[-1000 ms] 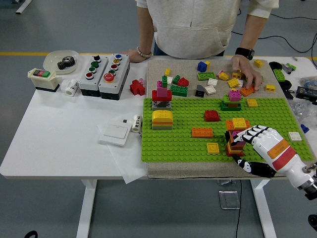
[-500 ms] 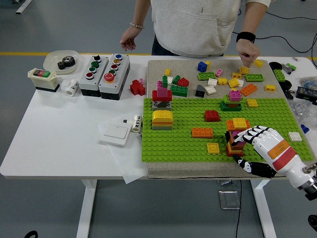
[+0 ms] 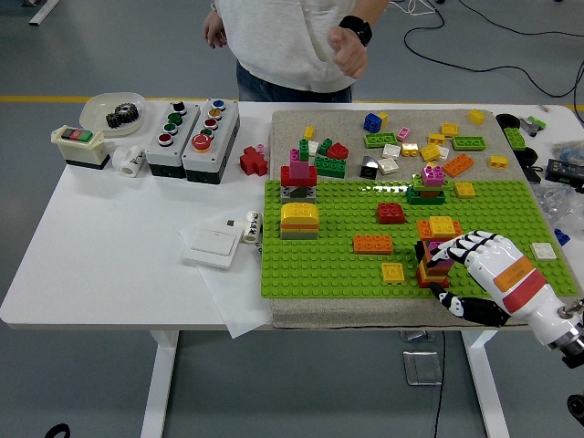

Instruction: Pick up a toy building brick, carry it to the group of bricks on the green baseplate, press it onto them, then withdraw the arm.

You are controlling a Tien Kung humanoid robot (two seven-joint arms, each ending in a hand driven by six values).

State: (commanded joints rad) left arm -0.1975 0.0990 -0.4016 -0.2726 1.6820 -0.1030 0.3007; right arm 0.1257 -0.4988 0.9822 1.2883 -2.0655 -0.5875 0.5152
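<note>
The green baseplate (image 3: 338, 265) lies on a beige mat (image 3: 292, 123) at the right half of the white worktop (image 3: 109, 246). On the plate, a yellow-topped stack (image 3: 298, 220) stands toward nine o'clock, a red and pink stack (image 3: 297, 175) at ten o'clock, a red brick (image 3: 391, 213) near the middle, a flat orange brick (image 3: 372, 244) just below it and a flat yellow one (image 3: 393, 272) toward six o'clock. An orange and yellow block (image 3: 439, 227) stands just above my fingers, at their twelve o'clock, with a green and pink pile (image 3: 427, 185) further up.

Loose bricks (image 3: 429, 146) are scattered on the mat beyond the plate, at twelve o'clock. Far off at nine and ten o'clock are two grey button boxes (image 3: 192, 128), a white bowl holding a gear (image 3: 114, 111) and a small switch box (image 3: 80, 146). A person (image 3: 292, 41) stands at the far side, both hands raised clear of the worktop.

My right hand (image 3: 461, 265) comes in from the five o'clock corner, wrist low, palm turned toward nine o'clock. Its fingers (image 3: 456, 245) curl over the small brick stack (image 3: 432, 267) at the plate's lower right, the thumb below it, so the hand pinches the stack from the right. My left hand does not show.
</note>
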